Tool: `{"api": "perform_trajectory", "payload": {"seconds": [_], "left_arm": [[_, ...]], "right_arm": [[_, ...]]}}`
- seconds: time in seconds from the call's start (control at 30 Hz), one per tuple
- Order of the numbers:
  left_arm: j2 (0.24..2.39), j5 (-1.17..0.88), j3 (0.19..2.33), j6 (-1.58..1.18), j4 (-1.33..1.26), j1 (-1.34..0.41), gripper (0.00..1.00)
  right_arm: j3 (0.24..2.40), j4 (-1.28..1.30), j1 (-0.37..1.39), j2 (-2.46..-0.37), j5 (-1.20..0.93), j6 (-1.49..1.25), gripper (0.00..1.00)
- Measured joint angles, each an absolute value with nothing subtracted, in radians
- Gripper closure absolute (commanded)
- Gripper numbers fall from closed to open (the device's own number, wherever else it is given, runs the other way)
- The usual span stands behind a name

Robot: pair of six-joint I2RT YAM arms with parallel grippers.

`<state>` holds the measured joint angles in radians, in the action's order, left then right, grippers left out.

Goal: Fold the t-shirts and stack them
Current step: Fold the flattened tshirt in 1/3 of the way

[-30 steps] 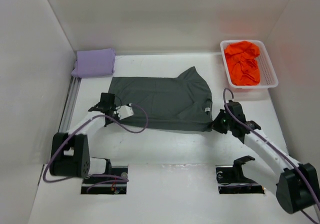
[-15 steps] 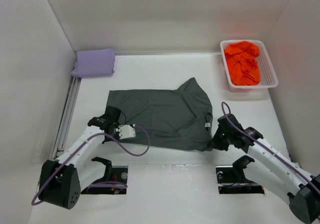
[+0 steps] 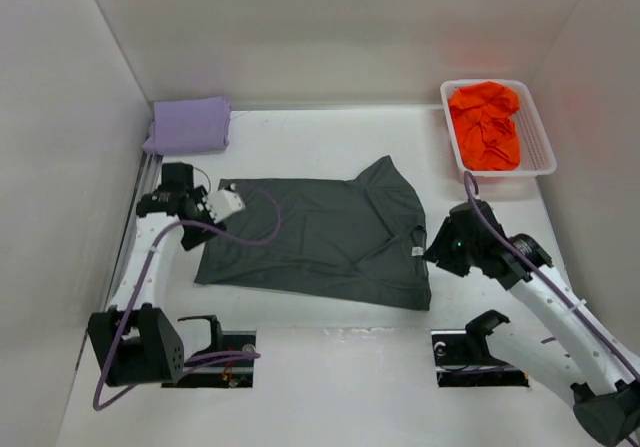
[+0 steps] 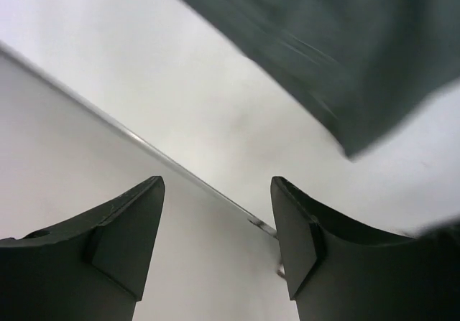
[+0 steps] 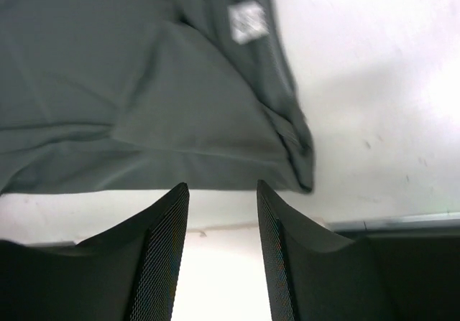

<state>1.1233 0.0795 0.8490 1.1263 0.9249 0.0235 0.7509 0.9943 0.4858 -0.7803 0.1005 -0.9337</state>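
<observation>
1. The only label I can find is a small white tag (image 5: 248,21) on the dark grey t-shirt (image 3: 320,232), near its right edge. It is blurred in the right wrist view and tiny from above, so I cannot read it.
2. I see no brand or other writing on the other shirts, the basket or the arms.
3. The dark grey t-shirt lies spread flat in the middle of the desk (image 3: 330,137), with its long axis running left to right.
4. Its tagged end points right, towards my right hand (image 3: 440,252). A straight edge faces left, and one sleeve sticks out towards the far wall.
5. The lavender t-shirt (image 3: 188,125) sits folded in the far left corner of the desk, with its long side running left to right.
6. The orange t-shirt (image 3: 485,124) is crumpled in the white mesh basket (image 3: 543,137) at the far right, so I cannot tell which way it points.
7. My left hand (image 3: 160,203) is released, with its fingers apart and nothing between them. It is just off the grey shirt's left edge and aims at the metal rail (image 4: 194,181) along the desk's left side.
8. My right hand is also released and empty. It hovers over bare desk beside the shirt's near right corner, apart from the cloth.
</observation>
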Motion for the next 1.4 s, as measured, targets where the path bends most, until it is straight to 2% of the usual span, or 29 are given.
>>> {"api": "perform_trajectory", "payload": {"seconds": [0.1,0.17,0.5,0.6,0.67,0.77,0.83,1.0,1.07,1.13,1.2,1.23,1.27,1.4], "left_arm": [[1.232,-0.024,1.007,1.124,0.893,0.075,0.41],[1.299,-0.077,1.041,1.123,0.879,0.072,0.41],[1.541,-0.151,0.996,1.115,0.85,-0.002,0.41],[1.604,-0.141,0.996,1.102,0.813,0.0,0.44],[1.646,-0.133,0.996,1.09,0.793,0.001,0.49],[1.676,-0.127,0.997,1.071,0.787,0.004,0.68],[1.675,-0.127,0.997,1.061,0.785,0.004,0.78],[1.673,-0.128,0.996,1.05,0.783,0.004,0.88],[1.67,-0.128,0.996,1.049,0.785,0.006,0.87],[1.663,-0.128,0.996,1.048,0.785,0.011,0.79],[1.653,-0.126,0.996,1.047,0.785,0.018,0.77],[1.647,-0.125,0.996,1.046,0.785,0.021,0.75],[1.641,-0.121,0.996,1.046,0.784,0.025,0.73],[1.633,-0.087,0.996,1.039,0.769,0.026,0.56]], "right_arm": [[0.83,0.939,0.486,-0.875,0.107,-0.848,0.52],[0.85,0.879,0.486,-0.96,0.103,-0.793,0.51],[0.851,0.636,0.472,-1.209,0.007,-0.639,0.47],[0.851,0.587,0.472,-1.279,-0.009,-0.615,0.44],[0.851,0.556,0.472,-1.324,-0.013,-0.6,0.41],[0.851,0.512,0.463,-1.388,-0.022,-0.58,0.41],[0.851,0.488,0.451,-1.427,-0.024,-0.571,0.44],[0.851,0.458,0.446,-1.499,-0.037,-0.561,0.57],[0.851,0.458,0.446,-1.506,-0.043,-0.561,0.64],[0.851,0.453,0.446,-1.505,-0.046,-0.56,0.74],[0.849,0.447,0.445,-1.505,-0.047,-0.559,0.83],[0.848,0.444,0.445,-1.505,-0.046,-0.561,0.84],[0.848,0.442,0.444,-1.505,-0.046,-0.56,0.82],[0.845,0.44,0.431,-1.505,-0.046,-0.553,0.58]]}}
